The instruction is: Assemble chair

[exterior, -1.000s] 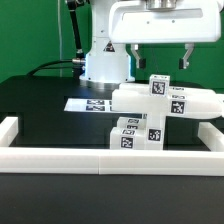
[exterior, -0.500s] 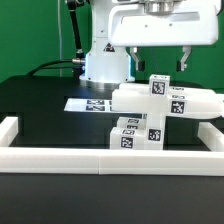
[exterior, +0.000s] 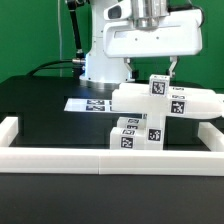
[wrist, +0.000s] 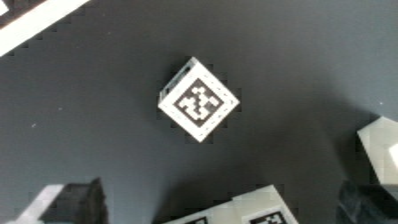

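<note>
Black table (exterior: 40, 105) bears the chair (exterior: 160, 108) inside white border wall (exterior: 100, 159).

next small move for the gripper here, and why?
Probably lower toward the chair. In the exterior view the gripper hangs open above the assembled white parts, holding nothing, with a gap below its fingertips. The wrist view shows mostly dark table and one tagged part, with no contact visible, so a short, slow descent comes before any closing.

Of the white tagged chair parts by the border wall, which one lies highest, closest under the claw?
The small tagged block at the top of the stack. The other tagged blocks sit beneath it against the border wall, farther from the claw.
</note>
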